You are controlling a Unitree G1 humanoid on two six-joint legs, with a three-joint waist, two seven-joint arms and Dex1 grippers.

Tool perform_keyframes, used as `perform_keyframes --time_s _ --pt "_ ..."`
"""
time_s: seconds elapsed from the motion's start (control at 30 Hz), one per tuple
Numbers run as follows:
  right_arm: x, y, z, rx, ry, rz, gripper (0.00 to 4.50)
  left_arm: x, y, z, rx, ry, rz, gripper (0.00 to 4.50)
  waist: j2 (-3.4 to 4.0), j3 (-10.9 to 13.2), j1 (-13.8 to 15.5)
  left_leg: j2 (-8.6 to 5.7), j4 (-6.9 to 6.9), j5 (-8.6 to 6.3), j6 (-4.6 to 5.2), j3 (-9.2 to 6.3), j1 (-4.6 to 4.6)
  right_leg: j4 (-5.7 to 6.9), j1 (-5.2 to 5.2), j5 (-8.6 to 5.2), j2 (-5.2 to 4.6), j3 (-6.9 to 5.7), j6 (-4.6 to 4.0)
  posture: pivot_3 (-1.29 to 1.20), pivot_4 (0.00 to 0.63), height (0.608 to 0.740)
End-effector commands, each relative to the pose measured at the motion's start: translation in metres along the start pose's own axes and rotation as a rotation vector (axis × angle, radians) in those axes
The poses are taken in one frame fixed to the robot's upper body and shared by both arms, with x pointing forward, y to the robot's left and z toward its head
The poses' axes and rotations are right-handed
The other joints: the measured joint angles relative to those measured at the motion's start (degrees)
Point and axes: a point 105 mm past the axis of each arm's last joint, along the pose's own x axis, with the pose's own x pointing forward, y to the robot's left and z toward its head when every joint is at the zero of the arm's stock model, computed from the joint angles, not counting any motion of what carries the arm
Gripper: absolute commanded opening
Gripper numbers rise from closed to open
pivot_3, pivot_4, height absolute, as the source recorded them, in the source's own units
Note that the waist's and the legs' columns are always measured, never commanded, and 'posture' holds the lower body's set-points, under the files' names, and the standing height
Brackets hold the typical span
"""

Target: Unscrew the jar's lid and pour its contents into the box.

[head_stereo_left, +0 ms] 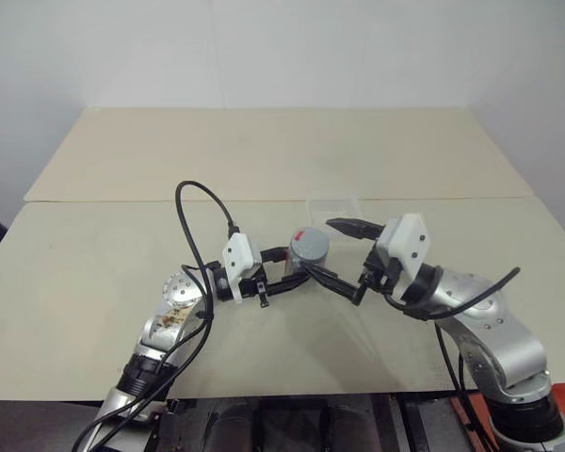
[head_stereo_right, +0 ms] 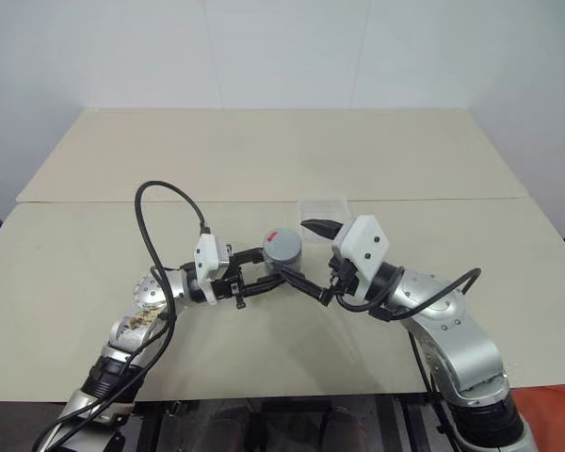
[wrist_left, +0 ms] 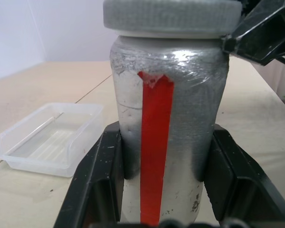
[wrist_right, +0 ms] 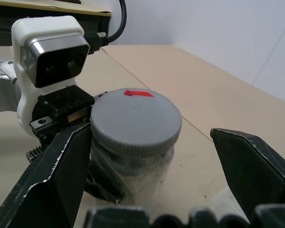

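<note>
Table [head_stereo_left: 122, 282]: wide beige top with a seam running across it from side to side; everything else sits on the near half or hangs just above it.

Right gripper [head_stereo_left: 337, 252]: reaches in level from the robot's right, fingers spread wide on either side of the lid. In the right wrist view one finger [wrist_right: 61, 161] lies against the lid's rim, while the other finger [wrist_right: 256, 166] stands well apart from it. Nothing is pinched.

Left gripper [head_stereo_left: 297, 266]: comes in level from the robot's left, its two black fingers pressed tight onto the jar's body, one on each side. The left wrist view shows both pads [wrist_left: 102, 175] flat against the silvery wall, below the lid.

Box [head_stereo_left: 333, 207]: clear shallow tray resting on the table just this side of the seam, behind the jar and near the right gripper's far finger. It looks empty in the left wrist view.

Jar [wrist_left: 166, 133]: upright, silvery-white with a red vertical stripe, pinched by the left gripper near the table's middle, just this side of the box.

Lid [wrist_right: 135, 121]: grey ribbed cap with a small red mark on top, seated on the jar.

Contents: cannot tell; the jar's wall hides them.
</note>
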Motion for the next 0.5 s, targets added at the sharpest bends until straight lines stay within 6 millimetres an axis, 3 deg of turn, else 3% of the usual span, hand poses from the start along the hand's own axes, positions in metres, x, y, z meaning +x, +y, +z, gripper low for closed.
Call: perform_keyframes --time_s 0.03,0.5 --pt "-0.010 -0.011 0.008 -0.054 -0.014 -0.055 4.50 0.000 0.000 0.012 0.048 -0.041 -0.017 1.92 0.00 0.00 0.00 0.00 0.00 0.00 0.00 0.00 0.00 0.00 0.00 0.00 0.00 0.00 0.00 0.00 0.150 0.740" --pt "-0.026 -0.014 0.000 -0.064 0.035 -0.044 4.50 -0.001 0.000 0.011 0.052 -0.035 -0.015 1.92 0.00 0.00 0.07 0.00 0.00 0.00 0.00 -0.01 0.00 -0.01 0.01 0.00 0.00 0.00 0.00 0.00 0.150 0.740"
